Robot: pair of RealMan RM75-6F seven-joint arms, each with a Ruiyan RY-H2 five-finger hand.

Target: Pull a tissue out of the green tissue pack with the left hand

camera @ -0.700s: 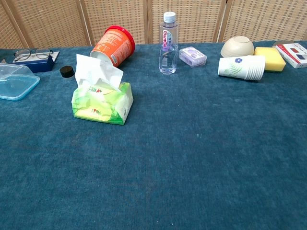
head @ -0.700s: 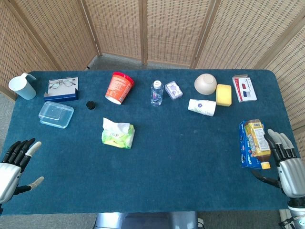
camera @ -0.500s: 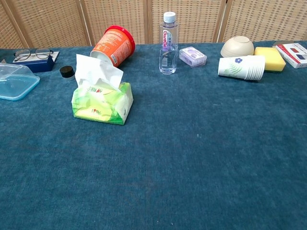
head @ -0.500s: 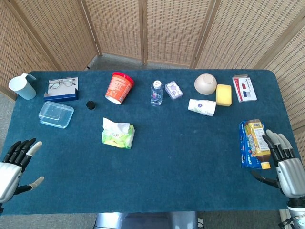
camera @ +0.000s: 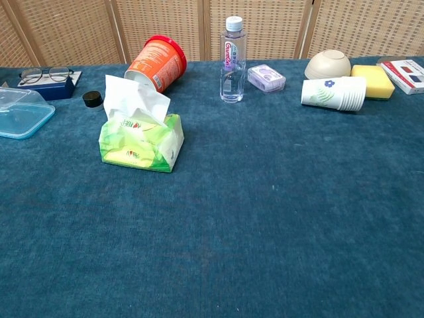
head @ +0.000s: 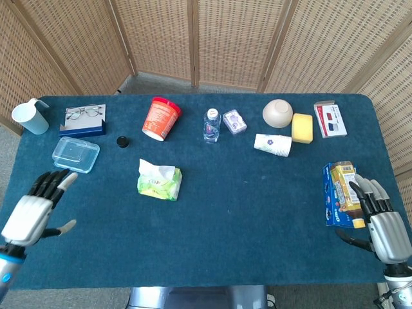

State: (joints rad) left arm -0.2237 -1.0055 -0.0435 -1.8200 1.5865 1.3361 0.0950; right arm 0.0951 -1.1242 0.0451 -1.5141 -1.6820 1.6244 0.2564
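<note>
Head view: left hand (head: 35, 212) fingers spread, empty, well left of tissue pack (head: 159, 181); right hand (head: 380, 222) spread.

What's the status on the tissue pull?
Left hand open, short of the green tissue pack. Tissue untouched. Right hand open, idle. Path unobstructed.

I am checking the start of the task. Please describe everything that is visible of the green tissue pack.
The green tissue pack is a soft, glossy plastic packet, light green and white with a small red mark on its side. It lies flat on the blue table, in front of the tipped red tub. A white tissue stands crumpled out of its top opening. Nothing touches it; the left hand is open, apart, near the table's front edge.
</note>
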